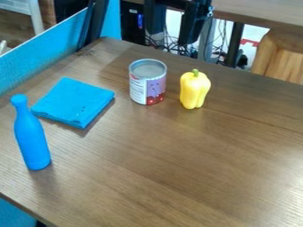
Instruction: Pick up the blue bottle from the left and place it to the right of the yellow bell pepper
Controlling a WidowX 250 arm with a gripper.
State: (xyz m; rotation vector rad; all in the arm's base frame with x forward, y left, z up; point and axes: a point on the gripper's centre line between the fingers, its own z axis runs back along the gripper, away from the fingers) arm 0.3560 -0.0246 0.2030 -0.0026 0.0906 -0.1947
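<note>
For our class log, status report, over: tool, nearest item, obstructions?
Tool open and empty, top of view. Can nearest, upright on table. Yellow pepper beside it, apart; nothing seen between tool and can.

One bench (177, 177) carries four things: one tin can (147, 82) at twelve o'clock from the view's centre, one yellow bell pepper (195, 90) near two, one folded blue cloth (73, 102) between nine and ten, and one blue bottle (31, 137) between eight and nine.

Soft shadows and pale glare mark the table (177, 168).
</note>
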